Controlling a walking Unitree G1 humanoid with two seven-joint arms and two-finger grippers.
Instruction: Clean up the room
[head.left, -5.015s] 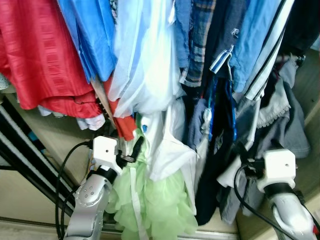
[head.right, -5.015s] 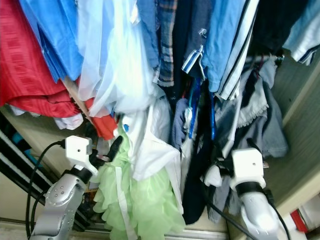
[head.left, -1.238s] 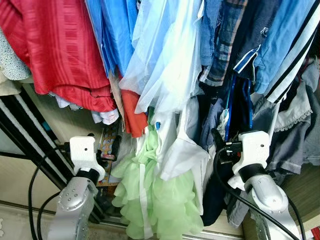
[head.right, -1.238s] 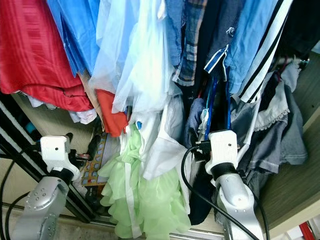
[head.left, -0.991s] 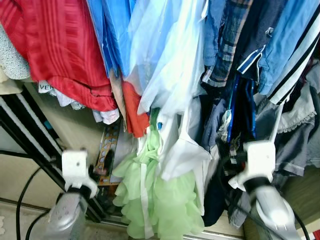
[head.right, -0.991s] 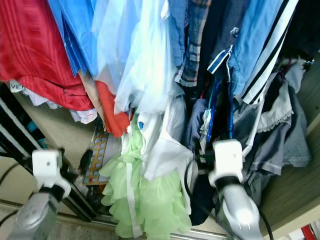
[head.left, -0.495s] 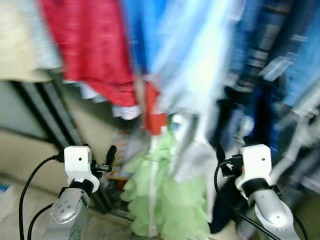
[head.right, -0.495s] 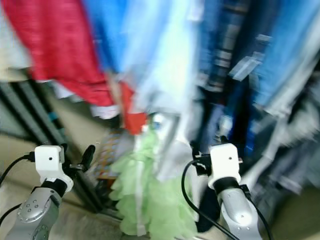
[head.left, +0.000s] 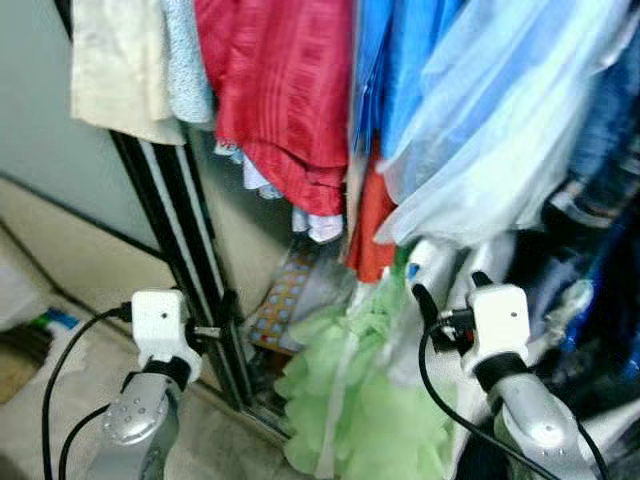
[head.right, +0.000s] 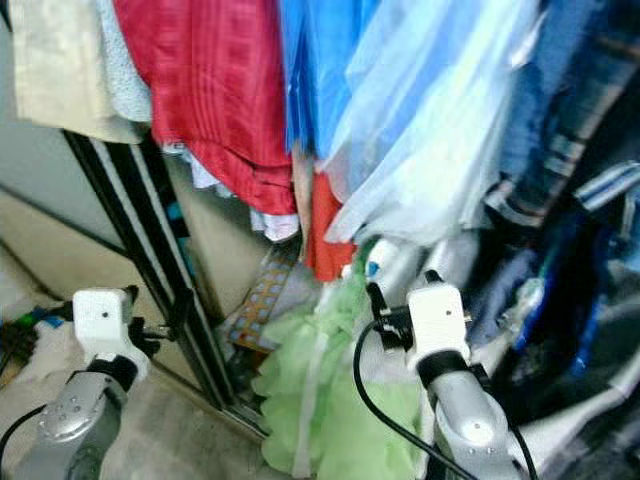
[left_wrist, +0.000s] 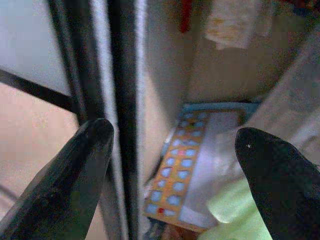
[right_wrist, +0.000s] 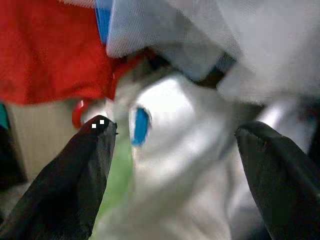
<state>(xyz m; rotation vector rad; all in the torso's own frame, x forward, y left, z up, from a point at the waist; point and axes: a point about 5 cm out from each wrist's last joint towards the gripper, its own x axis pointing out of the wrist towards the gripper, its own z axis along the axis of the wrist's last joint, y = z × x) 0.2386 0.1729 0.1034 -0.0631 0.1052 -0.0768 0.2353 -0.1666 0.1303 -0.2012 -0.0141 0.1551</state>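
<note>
A crowded clothes rail hangs before me: a red garment (head.left: 285, 90), blue shirts (head.left: 400, 70), a pale see-through cover (head.left: 500, 140) and a light green frilly dress (head.left: 370, 410) low down. My left gripper (head.left: 228, 312) is open beside the black sliding-door frame (head.left: 185, 250), holding nothing; in its wrist view its fingers (left_wrist: 65, 180) flank that frame and a patterned board (left_wrist: 175, 175). My right gripper (head.left: 445, 295) is open just in front of a white garment (right_wrist: 190, 150) above the green dress, touching nothing that I can see.
A cream garment (head.left: 115, 60) hangs at the far left. The patterned board (head.left: 285, 295) leans inside the wardrobe behind the frame. Beige floor with some small clutter (head.left: 40, 330) lies at the lower left. Dark clothes (head.left: 590, 300) crowd the right side.
The camera has swung left, so the clothes have shifted right in the picture. My left gripper, earlier at the green dress, now stands by the black frame. Both grippers remain open.
</note>
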